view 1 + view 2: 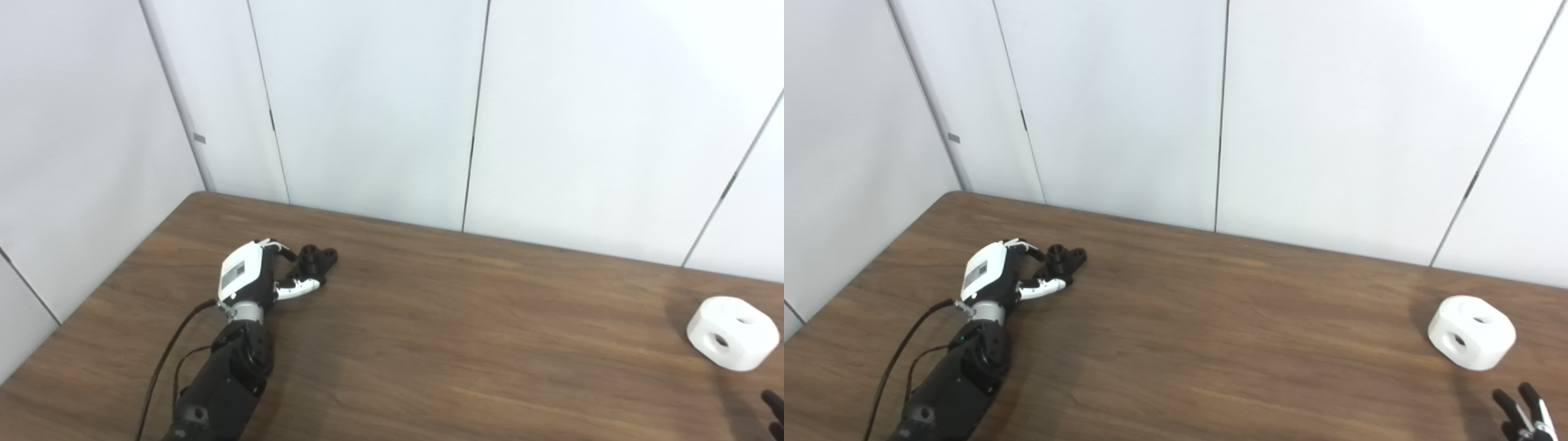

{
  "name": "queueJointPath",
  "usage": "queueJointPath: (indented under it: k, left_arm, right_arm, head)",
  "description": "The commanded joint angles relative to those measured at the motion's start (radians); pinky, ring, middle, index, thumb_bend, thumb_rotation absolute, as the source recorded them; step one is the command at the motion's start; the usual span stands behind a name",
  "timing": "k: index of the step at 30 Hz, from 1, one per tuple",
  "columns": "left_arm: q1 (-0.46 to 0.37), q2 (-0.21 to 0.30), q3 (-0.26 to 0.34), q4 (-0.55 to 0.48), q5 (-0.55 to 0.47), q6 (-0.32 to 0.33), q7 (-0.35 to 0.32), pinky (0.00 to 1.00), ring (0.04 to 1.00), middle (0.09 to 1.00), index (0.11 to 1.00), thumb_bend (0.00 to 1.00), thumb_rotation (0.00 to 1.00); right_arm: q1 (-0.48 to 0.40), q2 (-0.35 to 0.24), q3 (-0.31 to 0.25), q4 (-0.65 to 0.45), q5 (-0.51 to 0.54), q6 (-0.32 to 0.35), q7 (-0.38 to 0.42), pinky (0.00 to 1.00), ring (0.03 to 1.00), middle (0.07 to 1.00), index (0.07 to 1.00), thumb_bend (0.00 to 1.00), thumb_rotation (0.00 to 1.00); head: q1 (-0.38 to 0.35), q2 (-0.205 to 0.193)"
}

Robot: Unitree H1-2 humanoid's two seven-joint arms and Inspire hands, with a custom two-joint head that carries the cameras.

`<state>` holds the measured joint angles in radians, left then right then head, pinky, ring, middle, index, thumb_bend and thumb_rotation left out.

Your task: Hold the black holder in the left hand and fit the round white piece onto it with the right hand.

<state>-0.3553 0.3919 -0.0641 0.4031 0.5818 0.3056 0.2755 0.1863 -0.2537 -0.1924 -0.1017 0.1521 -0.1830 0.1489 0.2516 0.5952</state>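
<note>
I see a brown wooden table [465,318] with white wall panels [367,104] behind it. My left hand [248,275] reaches in from the lower left and lies low on the table's left part. Its fingers [298,288] curl around the near side of the black holder [315,260], which sits on the wood just beyond the hand. The holder is small and dark, with round openings on top. The fingers look to be touching it, but I cannot tell whether the grasp is firm or whether the holder has left the table. Far across the table, near the right edge, the round white piece [1472,331] rests alone on the surface, holes showing on its top and side. My right hand [1522,413] only peeks in at the bottom right corner, near the white piece but apart from it, fingertips spread and holding nothing
</note>
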Motion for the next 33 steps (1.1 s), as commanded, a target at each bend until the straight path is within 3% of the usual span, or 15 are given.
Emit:
queueJointPath:
  k: [1,3,10,11,12,14,22,33]
  left_arm:
    - [0.008,-0.003,-0.027,0.004,0.011,0.0,-0.015,1.0,0.961,0.894,0.617,0.91,0.22]
    - [0.008,-0.002,-0.035,0.015,0.018,-0.004,-0.007,1.0,0.957,0.886,0.61,0.91,0.16]
    - [0.009,-0.006,-0.035,0.033,0.003,-0.02,0.011,1.0,0.944,0.865,0.572,0.86,0.11]
    - [0.008,-0.007,-0.031,0.04,-0.005,-0.032,0.016,1.0,0.944,0.863,0.533,0.7,0.09]
    - [0.007,-0.008,-0.027,0.048,-0.011,-0.041,0.02,0.99,0.941,0.855,0.511,0.61,0.08]
    - [0.004,-0.009,-0.022,0.065,-0.025,-0.061,0.026,0.96,0.936,0.838,0.492,0.54,0.06]
    - [-0.005,-0.006,-0.033,0.097,-0.031,-0.091,0.035,0.85,0.883,0.788,0.484,0.52,0.05]
    - [0.014,-0.003,-0.051,0.065,-0.029,-0.129,0.032,0.81,0.86,0.779,0.484,0.52,0.05]
  right_arm:
    - [0.037,0.026,0.011,0.022,0.007,0.0,-0.006,1.0,1.0,0.931,1.0,0.63,1.0]
    - [0.038,0.027,0.011,0.021,0.001,-0.001,-0.01,1.0,0.993,0.929,1.0,0.64,1.0]
    - [0.04,0.026,0.009,0.02,0.0,-0.003,-0.008,1.0,0.987,0.92,1.0,0.65,1.0]
    - [0.039,0.026,0.009,0.02,0.0,-0.007,-0.008,1.0,0.983,0.918,1.0,0.65,1.0]
    - [0.039,0.027,0.008,0.02,0.002,-0.009,-0.008,1.0,0.979,0.918,1.0,0.65,1.0]
    - [0.039,0.027,0.008,0.018,0.008,-0.003,-0.006,1.0,0.98,0.92,1.0,0.66,1.0]
    - [0.04,0.027,0.006,0.014,0.016,-0.005,-0.004,1.0,0.969,0.913,1.0,0.64,1.0]
    - [0.041,0.03,0.012,0.005,-0.003,0.001,-0.01,1.0,0.961,0.905,0.991,0.66,1.0]
  head:
    - [0.0,0.001]
    - [-0.002,0.001]
    - [-0.006,0.004]
    - [-0.008,0.005]
    - [-0.008,0.005]
    - [-0.009,0.007]
    - [-0.013,0.011]
    - [-0.037,0.015]
